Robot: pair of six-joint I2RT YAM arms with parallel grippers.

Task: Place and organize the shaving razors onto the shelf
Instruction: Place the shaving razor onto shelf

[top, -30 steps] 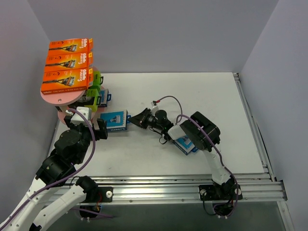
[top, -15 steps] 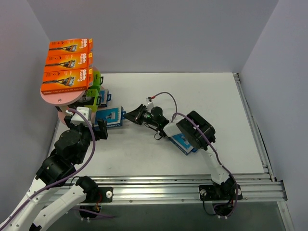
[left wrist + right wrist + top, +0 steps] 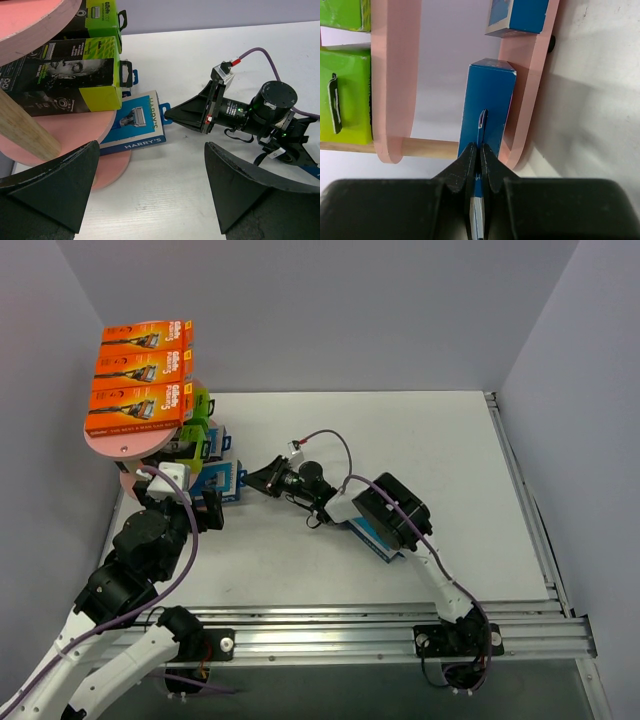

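Left tool (image 3: 150, 160) spread wide, right tool (image 3: 475, 150) pinched closed

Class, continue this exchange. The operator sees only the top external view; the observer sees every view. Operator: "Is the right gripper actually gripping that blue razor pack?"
Observer: Yes. The right gripper is shut on the hang tab of the blue pack.
Operator: Where does the pack sit?
Observer: Partly on the lowest pink board, under a black-and-green pack.
Operator: And the left gripper?
Observer: The left gripper is open and empty.

White table (image 3: 450, 440); grey walls (image 3: 350, 310); aluminium rail (image 3: 330, 625) along near edge.
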